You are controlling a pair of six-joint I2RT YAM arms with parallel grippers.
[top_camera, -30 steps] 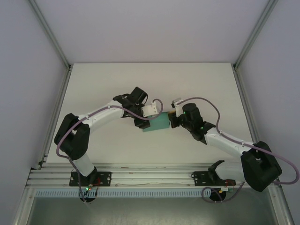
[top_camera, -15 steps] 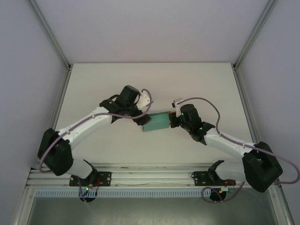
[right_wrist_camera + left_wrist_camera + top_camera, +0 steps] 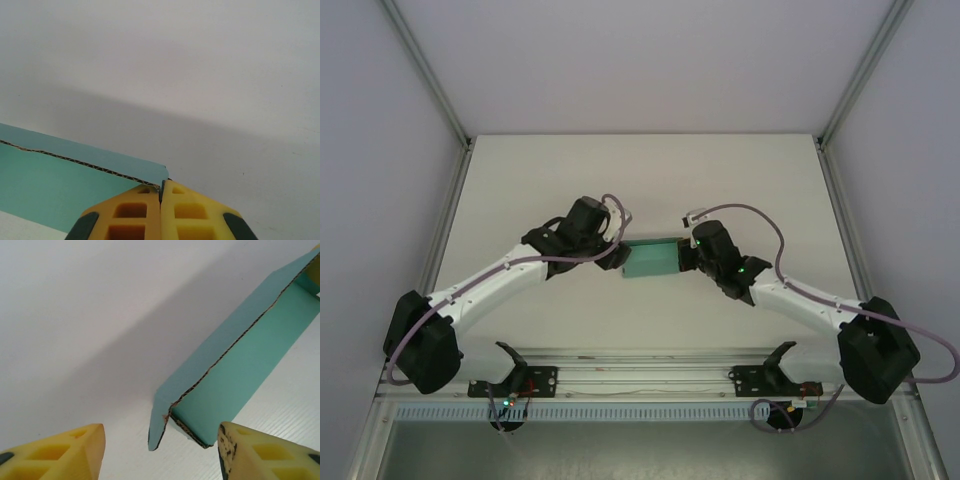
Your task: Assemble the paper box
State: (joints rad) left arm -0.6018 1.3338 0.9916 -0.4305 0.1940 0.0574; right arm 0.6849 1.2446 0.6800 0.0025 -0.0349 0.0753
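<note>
A white table [image 3: 520, 180] enclosed by pale walls is seen, and near its middle the paper box [image 3: 653, 260] is held well above the surface. Its long axis is laid roughly crosswise, with the left end set slightly nearer the arm bases than the right end. The box is made of teal-green card with a brown corrugated edge exposed, and one panel is folded up at an angle over another [image 3: 240, 375]. At the box's right end the right gripper [image 3: 688, 255] is pinched shut on the card's upper edge [image 3: 161, 192]. At the box's left end the left gripper [image 3: 617, 252] is held open, its yellow fingers [image 3: 75, 450] spread either side of the corner without contact. Both arms are stretched inward toward the box.
</note>
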